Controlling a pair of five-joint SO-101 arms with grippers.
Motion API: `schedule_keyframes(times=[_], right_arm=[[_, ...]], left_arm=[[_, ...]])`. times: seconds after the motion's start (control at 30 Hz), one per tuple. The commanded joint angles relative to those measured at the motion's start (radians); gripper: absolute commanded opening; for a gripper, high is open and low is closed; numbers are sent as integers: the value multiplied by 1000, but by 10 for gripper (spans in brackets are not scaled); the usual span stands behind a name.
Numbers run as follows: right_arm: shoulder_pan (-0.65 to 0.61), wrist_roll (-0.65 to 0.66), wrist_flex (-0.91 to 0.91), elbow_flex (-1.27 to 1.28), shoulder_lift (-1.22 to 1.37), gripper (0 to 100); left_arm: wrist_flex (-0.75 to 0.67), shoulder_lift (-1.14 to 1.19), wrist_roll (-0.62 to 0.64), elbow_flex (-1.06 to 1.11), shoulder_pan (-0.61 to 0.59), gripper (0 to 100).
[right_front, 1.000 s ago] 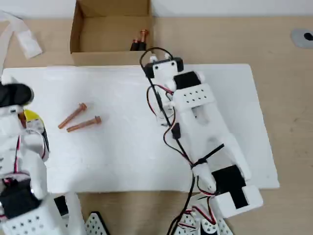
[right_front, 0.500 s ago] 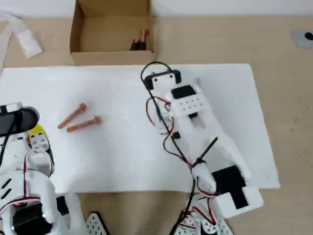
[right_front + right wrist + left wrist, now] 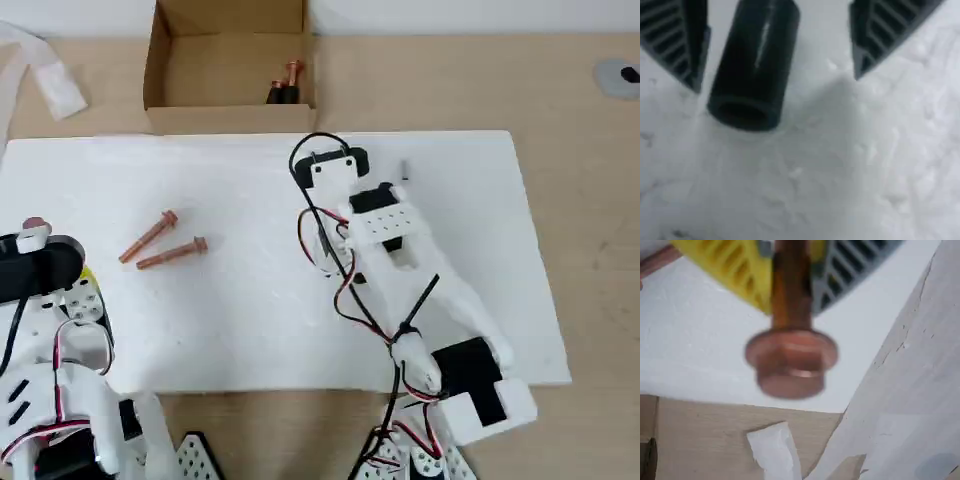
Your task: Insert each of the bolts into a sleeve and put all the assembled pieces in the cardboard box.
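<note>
L end effector (image 3: 790, 267) clamped on bolt (image 3: 791, 360), head pointing outward. R end effector (image 3: 777, 70) apart, sleeve (image 3: 752, 65) lengthwise between.

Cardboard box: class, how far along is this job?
Done: at least one assembled piece lies in the cardboard box. In hand: left gripper shut on a bolt; right gripper open around a black sleeve. Remaining: two loose bolts on the white board.

- Right arm (image 3: 400, 260): white printed shell, black servos, red and black cables, perforated plate.
- Left arm (image 3: 55, 380): white shell, black wrist block, red wires.
- Left gripper (image 3: 790, 305): yellow and grey ribbed fingers.
- Right gripper (image 3: 777, 77): dark ribbed fingers.
</note>
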Motion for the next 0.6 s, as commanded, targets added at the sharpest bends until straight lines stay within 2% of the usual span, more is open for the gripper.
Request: schedule_keyframes(times=[0.0, 0.33, 0.57], right_arm=[[-8, -5, -20, 1, -18, 231], [-7, -3, -20, -47, 105, 224], [-7, -3, -12, -62, 105, 6]], left_arm=[[-25, -2, 3, -6, -14, 7], [-26, -2, 3, -14, -17, 7], [-28, -7, 3, -15, -14, 7]])
